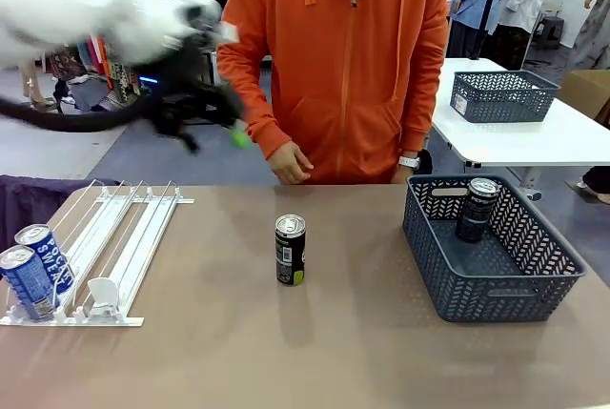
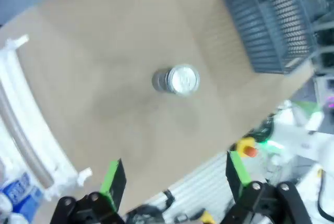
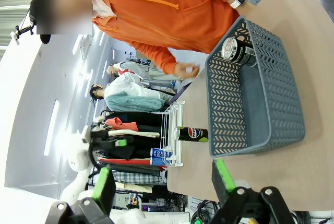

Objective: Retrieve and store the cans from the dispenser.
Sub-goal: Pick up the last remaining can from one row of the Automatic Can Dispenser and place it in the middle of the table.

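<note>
A black can [image 1: 290, 250] stands upright alone in the middle of the table. My left gripper [image 1: 217, 115] is blurred, high above the table's far left, well clear of the can. In the left wrist view my left gripper [image 2: 175, 174] is open and empty, looking down on that can [image 2: 177, 80]. The white dispenser [image 1: 114, 237] lies at the left with two blue cans [image 1: 33, 271] at its front lip. Another black can [image 1: 475, 209] stands in the grey basket [image 1: 515, 280] on the right. My right gripper [image 3: 163, 179] is open and empty, well back from the basket [image 3: 229, 109].
A person in an orange hoodie stands at the far edge, one hand [image 1: 288, 163] resting near the table. A second grey basket [image 1: 503, 96] sits on a white table behind. Bare tabletop lies between the dispenser and the basket, around the lone can.
</note>
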Robot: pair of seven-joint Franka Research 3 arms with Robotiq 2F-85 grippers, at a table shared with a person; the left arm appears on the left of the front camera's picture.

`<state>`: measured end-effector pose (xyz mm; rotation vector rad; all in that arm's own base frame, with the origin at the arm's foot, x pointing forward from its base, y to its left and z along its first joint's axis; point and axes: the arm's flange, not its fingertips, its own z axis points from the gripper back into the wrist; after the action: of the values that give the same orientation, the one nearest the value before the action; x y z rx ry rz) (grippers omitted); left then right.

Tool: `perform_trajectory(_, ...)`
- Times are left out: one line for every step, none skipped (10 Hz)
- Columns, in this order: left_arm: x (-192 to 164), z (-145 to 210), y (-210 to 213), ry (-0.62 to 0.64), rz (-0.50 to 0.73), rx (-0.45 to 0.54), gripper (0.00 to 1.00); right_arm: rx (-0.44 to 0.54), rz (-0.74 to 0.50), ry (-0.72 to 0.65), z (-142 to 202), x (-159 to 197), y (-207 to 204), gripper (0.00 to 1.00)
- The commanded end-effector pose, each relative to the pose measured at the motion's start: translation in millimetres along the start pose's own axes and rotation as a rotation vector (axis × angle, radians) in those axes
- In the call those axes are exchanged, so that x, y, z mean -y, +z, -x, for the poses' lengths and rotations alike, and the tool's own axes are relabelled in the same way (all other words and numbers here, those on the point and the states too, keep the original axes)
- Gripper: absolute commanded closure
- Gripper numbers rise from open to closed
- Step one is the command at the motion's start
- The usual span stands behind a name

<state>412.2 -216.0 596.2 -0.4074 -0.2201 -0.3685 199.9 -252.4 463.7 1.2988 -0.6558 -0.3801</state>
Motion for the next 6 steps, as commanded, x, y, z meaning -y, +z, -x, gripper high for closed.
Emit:
perform_trajectory(-101,83,64,0.26,0.061,0.092,0.0,0.014,-0.024,0.026,-3,-3,-1,0.0)
perform_trajectory(-153,124,98,0.347,0.177,0.144,0.0,0.014,-0.024,0.026,-3,-3,-1,0.0)
perform_trajectory(-195,165,122,0.312,0.375,0.184,0.0,0.014,-0.024,0.026,-3,-3,-1,0.0)
perform_trajectory(-228,203,138,0.345,0.492,0.271,0.0,0.014,-0.024,0.026,-3,-3,-1,0.0)
perform_trajectory(-260,235,146,0.322,0.623,0.34,0.0,0.014,-0.024,0.026,-3,-3,-1,0.0)
perform_trajectory(-291,264,152,0.329,0.725,0.382,0.0,0.014,-0.024,0.026,-3,-3,-1,0.0)
